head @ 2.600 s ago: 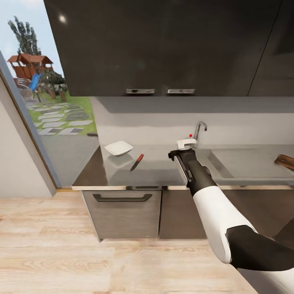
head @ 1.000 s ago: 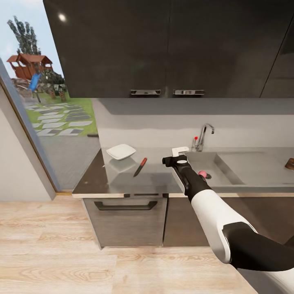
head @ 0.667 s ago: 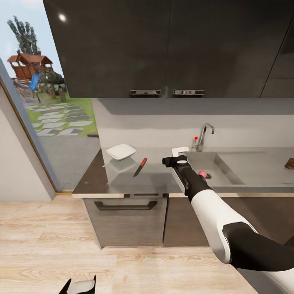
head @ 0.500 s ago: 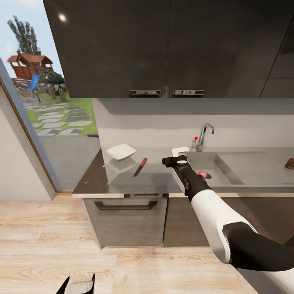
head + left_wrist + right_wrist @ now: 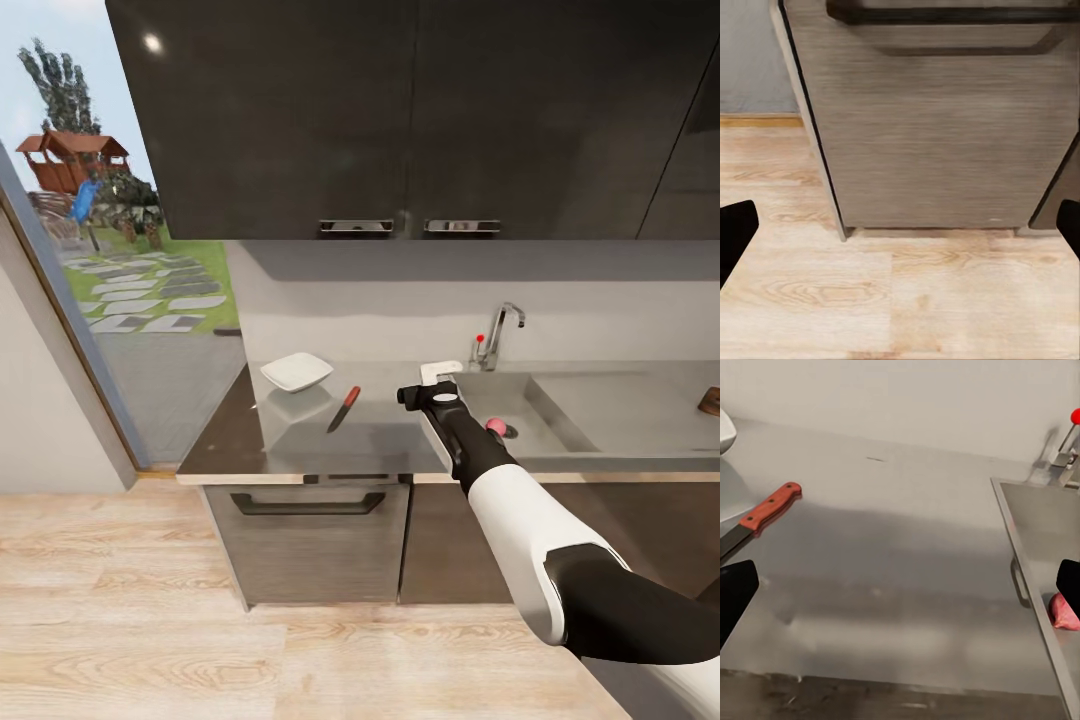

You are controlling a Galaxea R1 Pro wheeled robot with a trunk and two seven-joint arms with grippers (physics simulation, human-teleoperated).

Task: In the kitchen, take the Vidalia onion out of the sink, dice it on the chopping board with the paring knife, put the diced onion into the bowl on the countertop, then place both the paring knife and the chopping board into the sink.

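Vidalia onion in the sink, by the drain.
Right claw spread wide above the tabletop, between paring knife and sink; left claw wide too, facing a cabinet door.

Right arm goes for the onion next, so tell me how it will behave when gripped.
The onion looks small and round, so it may roll across the sink's flat floor if nudged. Its smooth curve could slip between the right gripper's fingers. It probably weighs little.
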